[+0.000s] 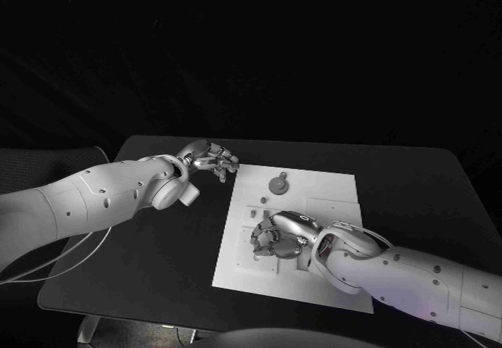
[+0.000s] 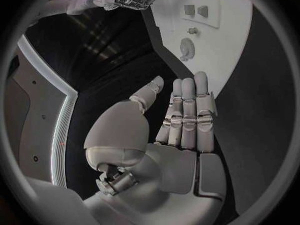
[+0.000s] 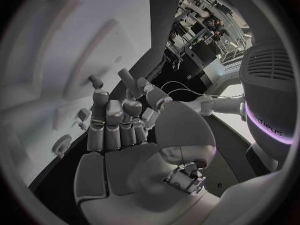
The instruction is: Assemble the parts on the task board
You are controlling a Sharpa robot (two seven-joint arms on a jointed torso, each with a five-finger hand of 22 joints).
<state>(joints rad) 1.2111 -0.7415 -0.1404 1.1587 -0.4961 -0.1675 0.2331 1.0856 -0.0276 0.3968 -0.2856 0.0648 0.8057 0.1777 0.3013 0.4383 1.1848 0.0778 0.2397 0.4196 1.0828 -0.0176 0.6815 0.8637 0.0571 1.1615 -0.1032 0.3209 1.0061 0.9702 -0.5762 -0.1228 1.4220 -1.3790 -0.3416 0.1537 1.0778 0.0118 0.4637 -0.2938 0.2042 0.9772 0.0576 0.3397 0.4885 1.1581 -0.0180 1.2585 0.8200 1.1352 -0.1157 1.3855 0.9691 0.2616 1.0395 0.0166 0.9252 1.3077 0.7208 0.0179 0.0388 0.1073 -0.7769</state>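
Two hands in play over the task board point(image 1: 314, 188), one on each side; right hand point(image 1: 281, 235) low over the board's near-middle, fingers curled downward toward the plate, nothing plainly pinched between them in the head view; right wrist view point(image 3: 119, 130) with fingers partly bent and slightly apart, tips close to the white surface, a grey cylindrical part visibly held between thumb and fingers, though contact with anything beneath cannot be told. Left hand point(image 1: 212, 158) off the board's far left corner, above the black table point(image 1: 157, 254), fingers loosely curled; left wrist view point(image 2: 181, 120) with fingers straight and side by side, thumb apart, holding nothing.

One round grey part point(image 1: 278, 185) lying on the board's far half, with a short stem toward the far edge; same part in the left wrist view point(image 2: 186, 49), beyond the left fingertips. Between the two hands, but away from the right hand's fingers toward the far edge, with a stretch of bare plate between; roughly as near the left hand, which sits just beside that corner. Smaller fittings near the right fingers too small to identify. Likely next: a reach for a part, with the left hand placed to take it.
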